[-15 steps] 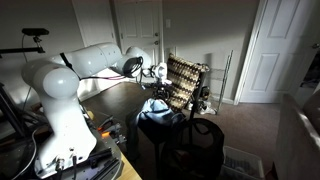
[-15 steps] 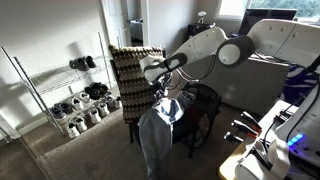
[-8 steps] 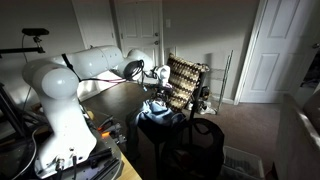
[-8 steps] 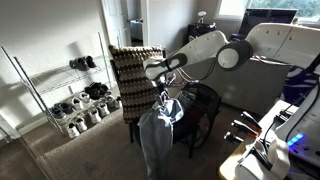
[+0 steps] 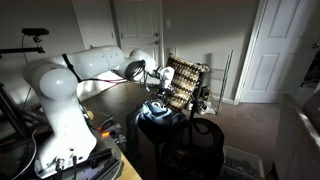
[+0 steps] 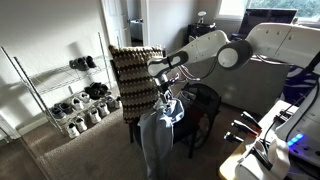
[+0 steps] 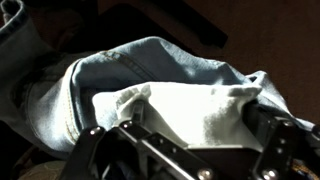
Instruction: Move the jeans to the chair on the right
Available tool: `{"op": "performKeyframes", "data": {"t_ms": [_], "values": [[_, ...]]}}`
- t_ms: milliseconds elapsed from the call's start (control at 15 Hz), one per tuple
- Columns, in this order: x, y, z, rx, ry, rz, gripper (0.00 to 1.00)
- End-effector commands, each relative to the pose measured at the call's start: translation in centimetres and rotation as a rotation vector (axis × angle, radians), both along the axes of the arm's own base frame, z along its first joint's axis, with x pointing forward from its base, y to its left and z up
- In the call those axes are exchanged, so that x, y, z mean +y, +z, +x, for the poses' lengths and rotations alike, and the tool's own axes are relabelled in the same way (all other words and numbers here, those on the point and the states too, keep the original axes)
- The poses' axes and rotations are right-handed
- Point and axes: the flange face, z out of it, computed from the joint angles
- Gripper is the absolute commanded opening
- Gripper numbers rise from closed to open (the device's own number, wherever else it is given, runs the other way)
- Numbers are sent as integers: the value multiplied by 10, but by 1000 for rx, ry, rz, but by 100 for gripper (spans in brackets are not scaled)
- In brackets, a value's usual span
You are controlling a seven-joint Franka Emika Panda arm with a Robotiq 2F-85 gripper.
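Note:
The jeans hang in a floppy blue heap over a dark chair; they show in both exterior views, also as jeans. In the wrist view the jeans fill the picture, with a pale white inner patch uppermost. My gripper hovers just over the top of the heap, open. Its two fingers stand wide apart on either side of the white patch, gripping nothing. A chair with a chequered back stands just beyond the jeans.
A wire rack with shoes lines the wall. White doors close off the back of the room. A light wood table top lies under the arm, and a desk with cables sits close by.
The gripper has shifted slightly sideways over the jeans, staying open. The top folds of the jeans have shifted a little.

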Motion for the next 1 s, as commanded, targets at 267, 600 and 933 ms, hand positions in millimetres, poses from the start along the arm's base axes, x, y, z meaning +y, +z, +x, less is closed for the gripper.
{"op": "performKeyframes", "data": {"t_ms": [267,600,933], "values": [[-8,5,6,4,210,112,100],[-10,5,12,-24,428,59,100],[4,7,29,-170,518,-13,100]]}}
